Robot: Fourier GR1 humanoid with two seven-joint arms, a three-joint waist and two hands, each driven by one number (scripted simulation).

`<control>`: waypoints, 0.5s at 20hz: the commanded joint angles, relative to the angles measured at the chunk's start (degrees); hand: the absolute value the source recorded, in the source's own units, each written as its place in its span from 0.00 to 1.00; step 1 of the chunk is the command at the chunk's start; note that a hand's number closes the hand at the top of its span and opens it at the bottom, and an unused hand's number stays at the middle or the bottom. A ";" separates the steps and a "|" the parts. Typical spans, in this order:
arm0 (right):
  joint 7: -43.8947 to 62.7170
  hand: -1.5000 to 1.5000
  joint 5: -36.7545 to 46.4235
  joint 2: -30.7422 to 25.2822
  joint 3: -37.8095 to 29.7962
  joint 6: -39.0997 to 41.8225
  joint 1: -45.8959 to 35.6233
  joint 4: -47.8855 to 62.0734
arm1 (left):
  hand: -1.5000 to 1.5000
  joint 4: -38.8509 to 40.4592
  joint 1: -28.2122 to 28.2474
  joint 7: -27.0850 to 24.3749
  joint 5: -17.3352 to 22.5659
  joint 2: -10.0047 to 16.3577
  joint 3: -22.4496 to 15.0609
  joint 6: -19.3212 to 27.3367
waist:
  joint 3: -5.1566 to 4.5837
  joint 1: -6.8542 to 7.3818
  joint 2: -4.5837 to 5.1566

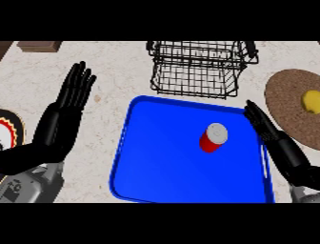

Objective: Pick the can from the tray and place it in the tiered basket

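Red can [213, 137], standing ungrasped on the blue tray [163, 162] beside the straight-fingered right robot hand [265, 126], the left robot hand [75, 90] being rested open on the counter [121, 62]: toppling is judged possible if it is nudged before being enclosed.

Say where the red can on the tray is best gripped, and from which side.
Grip the can around its red side wall, probably from its right: it stands upright and alone on the blue tray, with the open right hand at the tray's right rim nearest it.
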 commanded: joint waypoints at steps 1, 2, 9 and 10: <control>1.75 1.00 0.28 -2.03 -4.27 -1.65 -0.36 -3.28 | 0.50 3.61 2.42 1.11 -1.40 -0.91 0.82 1.59 | 0.77 -1.28 -0.20; 3.81 1.00 -0.12 -2.21 -7.26 -6.33 -1.26 -6.22 | 0.50 2.79 8.55 2.33 -2.08 1.00 -0.37 3.31 | 0.69 -0.97 -0.59; 12.02 0.00 2.82 3.07 -25.67 -34.40 -0.66 -0.89 | 0.50 14.30 16.66 8.24 -2.58 2.05 0.85 8.43 | 0.66 -5.40 -0.41; 12.24 0.00 2.45 5.66 -26.71 -37.96 -1.33 -2.19 | 0.50 14.84 17.11 8.09 -2.69 2.24 0.60 7.98 | 0.66 -4.50 -0.48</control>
